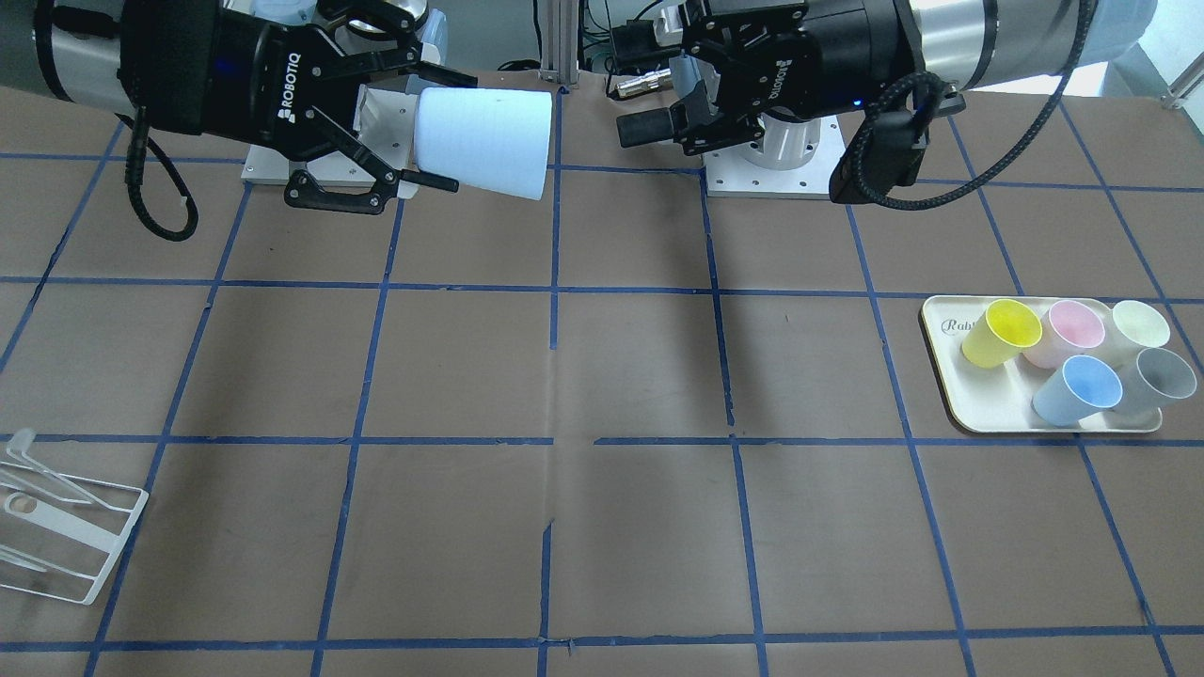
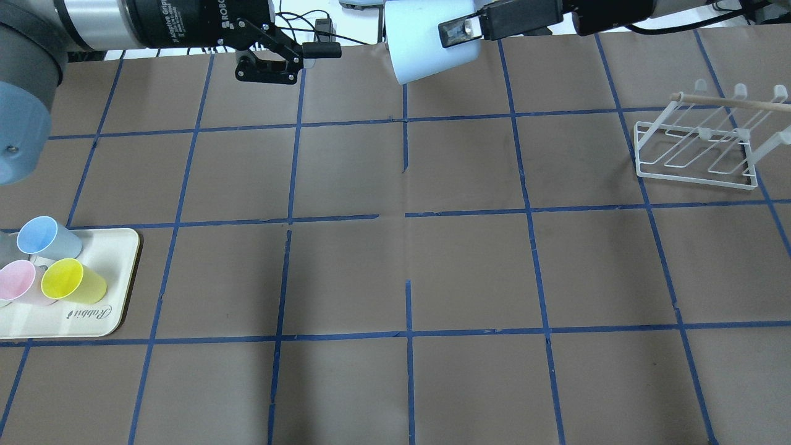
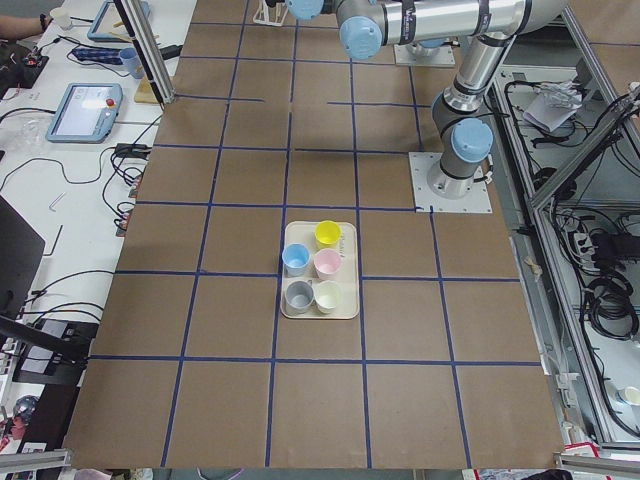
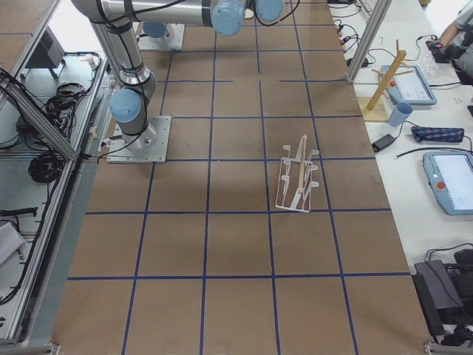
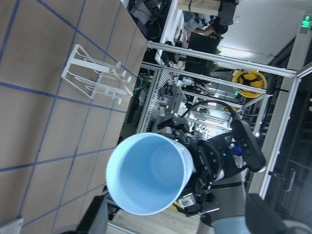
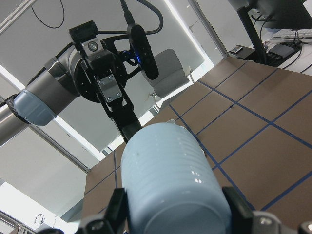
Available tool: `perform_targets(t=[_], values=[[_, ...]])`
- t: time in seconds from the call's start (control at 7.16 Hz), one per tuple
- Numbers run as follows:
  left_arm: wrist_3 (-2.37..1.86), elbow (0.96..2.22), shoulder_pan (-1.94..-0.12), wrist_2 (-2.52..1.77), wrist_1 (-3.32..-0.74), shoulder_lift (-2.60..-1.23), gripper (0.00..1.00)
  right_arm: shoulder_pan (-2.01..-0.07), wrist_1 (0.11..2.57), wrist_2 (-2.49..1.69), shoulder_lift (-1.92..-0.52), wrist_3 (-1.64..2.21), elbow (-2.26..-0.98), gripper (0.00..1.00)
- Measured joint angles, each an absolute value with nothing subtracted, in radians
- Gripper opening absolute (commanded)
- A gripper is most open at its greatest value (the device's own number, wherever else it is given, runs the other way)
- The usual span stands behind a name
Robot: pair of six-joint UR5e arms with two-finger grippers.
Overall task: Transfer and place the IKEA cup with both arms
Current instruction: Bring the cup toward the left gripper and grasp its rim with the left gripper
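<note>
The IKEA cup [image 1: 484, 141] is a pale icy-blue tumbler held on its side high above the table's far edge. It also shows in the overhead view [image 2: 420, 52]. My right gripper [image 1: 435, 129] is shut on the cup's base end; in the right wrist view the cup [image 6: 168, 183] sits between both fingers. The cup's open mouth [image 5: 148, 173] faces my left gripper [image 1: 640, 108]. That gripper is open and empty, a short gap from the cup's rim. It also shows in the overhead view [image 2: 303, 62].
A cream tray [image 1: 988, 400] at the robot's left holds a periwinkle cup [image 1: 1077, 390], a grey cup [image 1: 1162, 381], and yellow, pink and pale-green cups. A white wire rack [image 2: 698, 148] stands at the robot's right. Blue tape lines grid the brown table.
</note>
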State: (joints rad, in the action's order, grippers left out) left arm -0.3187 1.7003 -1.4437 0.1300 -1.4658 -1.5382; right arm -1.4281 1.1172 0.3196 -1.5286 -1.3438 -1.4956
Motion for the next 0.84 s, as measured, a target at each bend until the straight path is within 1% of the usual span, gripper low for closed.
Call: perform_targets(t=[0.42,0.84], values=[[-0.326,1.752,-1.45,0.033,-1.399,-1.556,1.0,-1.434,1.117,0.297,-1.545,-1.337,-1.494,0.53],[-0.345,1.748,-1.455,-0.02,-1.359,-1.577,0.99,-1.46,1.118,0.296,-1.546,-1.331,-1.494,0.53]])
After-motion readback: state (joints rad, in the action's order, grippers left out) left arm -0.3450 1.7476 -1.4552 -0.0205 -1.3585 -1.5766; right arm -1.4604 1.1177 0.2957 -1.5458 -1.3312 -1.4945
